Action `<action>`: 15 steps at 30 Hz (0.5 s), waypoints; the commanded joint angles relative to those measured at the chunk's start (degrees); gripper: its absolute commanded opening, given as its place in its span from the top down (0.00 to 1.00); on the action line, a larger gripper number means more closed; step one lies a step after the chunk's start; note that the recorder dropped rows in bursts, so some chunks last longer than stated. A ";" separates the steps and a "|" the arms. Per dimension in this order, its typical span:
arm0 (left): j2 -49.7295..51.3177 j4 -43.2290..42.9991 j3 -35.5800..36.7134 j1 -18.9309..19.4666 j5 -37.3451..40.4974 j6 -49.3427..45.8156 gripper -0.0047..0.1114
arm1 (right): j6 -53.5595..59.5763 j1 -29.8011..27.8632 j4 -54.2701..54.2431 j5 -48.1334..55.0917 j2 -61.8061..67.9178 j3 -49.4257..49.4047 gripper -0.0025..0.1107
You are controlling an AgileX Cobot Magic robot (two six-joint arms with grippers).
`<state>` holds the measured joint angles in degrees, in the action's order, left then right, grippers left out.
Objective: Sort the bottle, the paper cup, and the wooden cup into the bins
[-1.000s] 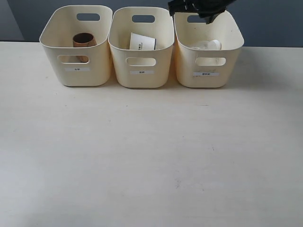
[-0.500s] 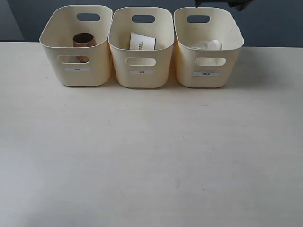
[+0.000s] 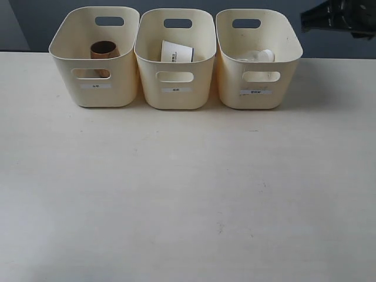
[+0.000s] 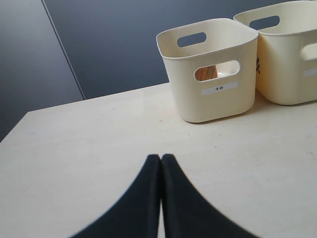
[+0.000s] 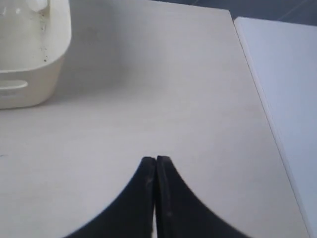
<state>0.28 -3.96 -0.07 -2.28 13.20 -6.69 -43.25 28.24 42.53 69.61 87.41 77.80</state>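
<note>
Three cream bins stand in a row at the back of the table. The wooden cup [image 3: 103, 51] sits in the left bin [image 3: 94, 88] and shows through that bin's handle hole [image 4: 208, 73] in the left wrist view. The paper cup [image 3: 176, 53] lies on its side in the middle bin [image 3: 174, 94]. The clear bottle [image 3: 257, 56] lies in the right bin [image 3: 258, 94]. My right gripper [image 5: 156, 159] is shut and empty over bare table beside the right bin [image 5: 29, 74]; its arm [image 3: 341, 17] shows at the top right. My left gripper [image 4: 160, 157] is shut and empty, well short of the left bin.
A pale wooden table [image 3: 188, 194] spreads in front of the bins. A white surface [image 5: 282, 74] borders the table's edge in the right wrist view. A dark wall [image 4: 124, 44] rises behind the bins.
The right arm has pulled away from above the right bin and moved to the far right. The bins and their contents have not moved.
</note>
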 commanded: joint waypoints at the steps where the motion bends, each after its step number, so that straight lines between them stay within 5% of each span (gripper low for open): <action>1: -0.28 0.00 0.07 -0.18 -0.28 0.11 0.96 | -6.74 -0.21 0.27 0.35 -6.87 -9.17 0.98; 15: -0.28 0.00 0.07 -0.18 -0.39 0.11 0.96 | -22.98 -0.21 -7.57 -26.71 -32.59 -46.42 0.98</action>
<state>0.28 -3.96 -0.07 -2.28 13.20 -6.69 -64.89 28.24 36.36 47.33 57.91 34.86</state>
